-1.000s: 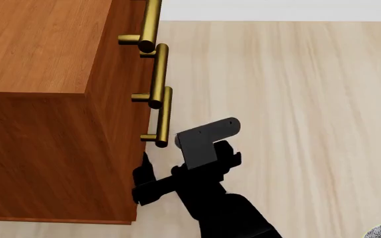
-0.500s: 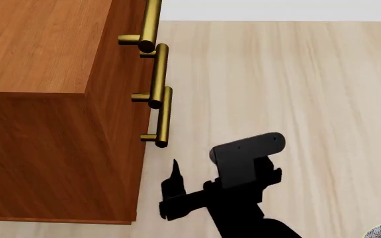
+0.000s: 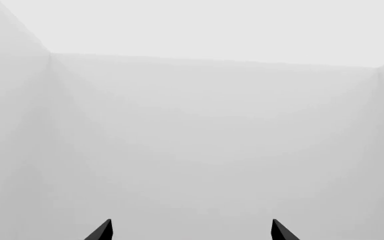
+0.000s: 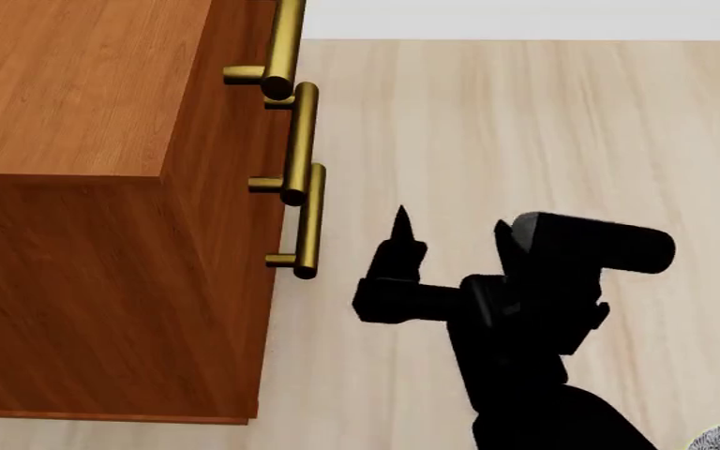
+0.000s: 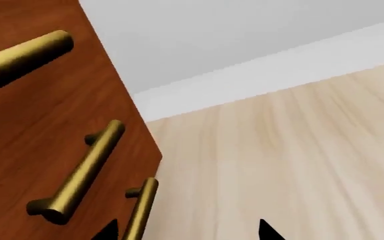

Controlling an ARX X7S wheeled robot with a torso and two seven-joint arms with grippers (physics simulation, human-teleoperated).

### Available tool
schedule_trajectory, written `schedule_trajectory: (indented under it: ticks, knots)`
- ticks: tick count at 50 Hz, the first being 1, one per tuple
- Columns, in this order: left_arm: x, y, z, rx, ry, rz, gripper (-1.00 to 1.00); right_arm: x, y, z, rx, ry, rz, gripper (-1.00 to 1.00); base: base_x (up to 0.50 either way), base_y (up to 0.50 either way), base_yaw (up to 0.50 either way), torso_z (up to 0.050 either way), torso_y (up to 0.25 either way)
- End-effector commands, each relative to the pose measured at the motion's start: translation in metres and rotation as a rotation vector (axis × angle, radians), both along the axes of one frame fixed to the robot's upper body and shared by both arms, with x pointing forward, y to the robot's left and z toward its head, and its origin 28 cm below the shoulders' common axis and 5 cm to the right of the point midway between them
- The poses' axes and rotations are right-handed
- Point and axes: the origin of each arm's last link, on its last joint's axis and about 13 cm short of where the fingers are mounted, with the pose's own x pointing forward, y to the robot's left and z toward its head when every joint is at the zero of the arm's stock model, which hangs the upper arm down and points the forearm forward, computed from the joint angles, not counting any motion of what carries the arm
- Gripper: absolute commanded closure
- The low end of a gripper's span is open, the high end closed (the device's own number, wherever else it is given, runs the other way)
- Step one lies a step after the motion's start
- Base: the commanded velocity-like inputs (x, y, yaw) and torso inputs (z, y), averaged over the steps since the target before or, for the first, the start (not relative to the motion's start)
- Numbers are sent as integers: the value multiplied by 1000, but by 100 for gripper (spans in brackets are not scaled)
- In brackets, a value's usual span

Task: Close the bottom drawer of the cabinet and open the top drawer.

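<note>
Pale wood tabletop (image 4: 561,122), white wall (image 5: 199,35), w/ baseboard (image 5: 272,75).

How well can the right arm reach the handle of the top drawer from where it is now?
Probably yes. The right gripper hangs open beside the cabinet, apart from it, and nothing stands between it and the top drawer's handle, which sits higher on the cabinet front.

My right gripper (image 4: 442,239) points up, jaws apart, holding nothing; my left gripper (image 3: 190,231) also spread.
</note>
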Motion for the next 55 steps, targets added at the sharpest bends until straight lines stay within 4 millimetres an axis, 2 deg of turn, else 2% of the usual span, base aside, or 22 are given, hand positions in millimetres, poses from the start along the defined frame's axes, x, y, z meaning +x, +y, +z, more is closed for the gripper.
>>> schedule_trajectory:
  ticks: [1,18,36,45,55]
  knots:
    - [-1,0,1,2,-3,1,-100,-2,-2,24,187,-26,-13,-100,0,0,0,0,0]
    - [-1,-1,1,6,-5,-3,-100,-10,10,60,502,-31,78,-100,0,0,0,0,0]
    - [-3,-1,1,5,-7,-5,-100,-21,20,83,666,-21,186,-100,0,0,0,0,0]
    - [-4,-2,2,7,-8,-8,-100,-24,24,89,724,-3,241,-100,0,0,0,0,0]
    - [-4,-1,3,6,-10,-9,-100,-6,30,84,722,44,254,-100,0,0,0,0,0]
